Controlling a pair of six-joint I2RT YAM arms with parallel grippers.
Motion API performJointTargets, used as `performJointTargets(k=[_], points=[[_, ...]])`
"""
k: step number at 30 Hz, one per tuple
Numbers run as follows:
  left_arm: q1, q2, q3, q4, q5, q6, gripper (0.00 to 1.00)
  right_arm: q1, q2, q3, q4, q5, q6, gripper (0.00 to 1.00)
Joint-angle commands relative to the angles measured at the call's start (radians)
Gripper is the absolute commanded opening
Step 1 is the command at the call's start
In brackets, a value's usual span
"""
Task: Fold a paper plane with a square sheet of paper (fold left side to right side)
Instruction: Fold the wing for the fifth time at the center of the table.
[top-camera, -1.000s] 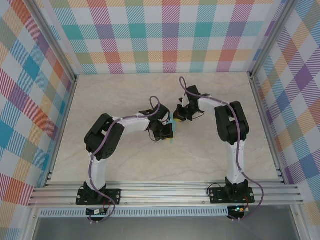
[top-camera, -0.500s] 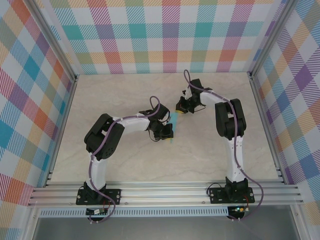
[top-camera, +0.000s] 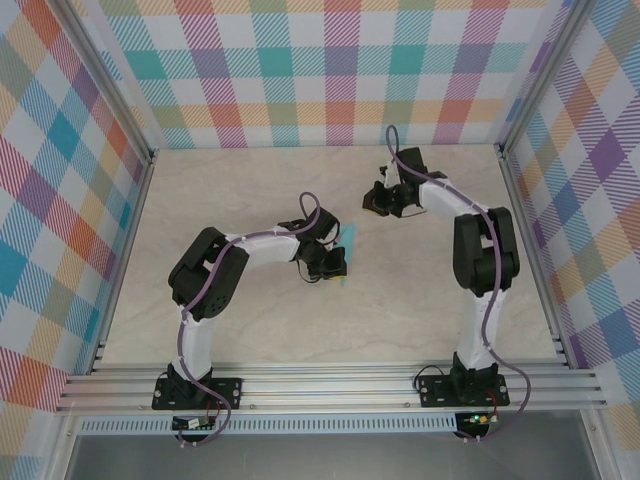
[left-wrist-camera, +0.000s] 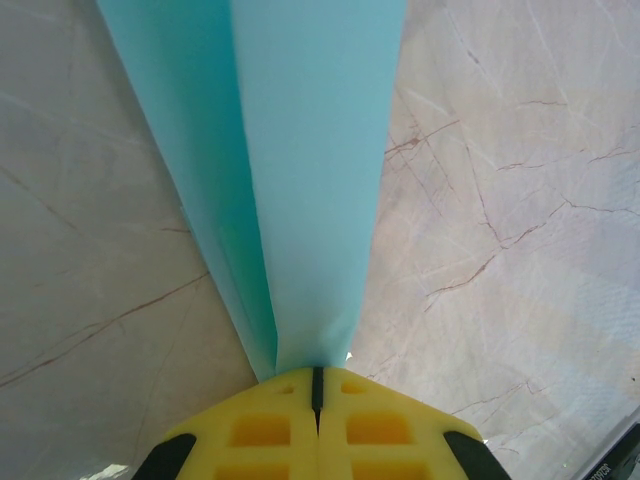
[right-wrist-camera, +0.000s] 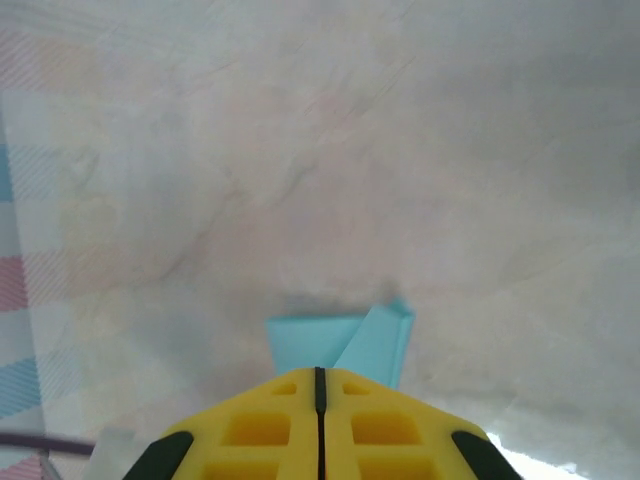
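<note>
The right gripper (top-camera: 371, 204) has pulled back and away from the sheet of paper (top-camera: 351, 238) and now hangs above the table (top-camera: 240, 190). Its yellow fingers (right-wrist-camera: 270, 425) are pressed together with nothing between them, and the turquoise paper lies on the table just beyond their tips. The left gripper (left-wrist-camera: 318, 380) is also closed, with its tips set down on the near end of the paper. From there the paper runs away as a narrow creased strip, flat on the marbled tabletop between the two arms.
</note>
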Motion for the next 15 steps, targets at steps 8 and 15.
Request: performJointTargets(k=[8, 15], points=[[-0.008, 0.033, -0.038, -0.084, -0.062, 0.021, 0.00, 0.087, 0.107, -0.102, 0.095, -0.082, 0.076, 0.05], [-0.010, -0.059, -0.057, -0.022, -0.035, 0.065, 0.06, 0.088, 0.162, -0.085, 0.001, -0.022, 0.051, 0.05]])
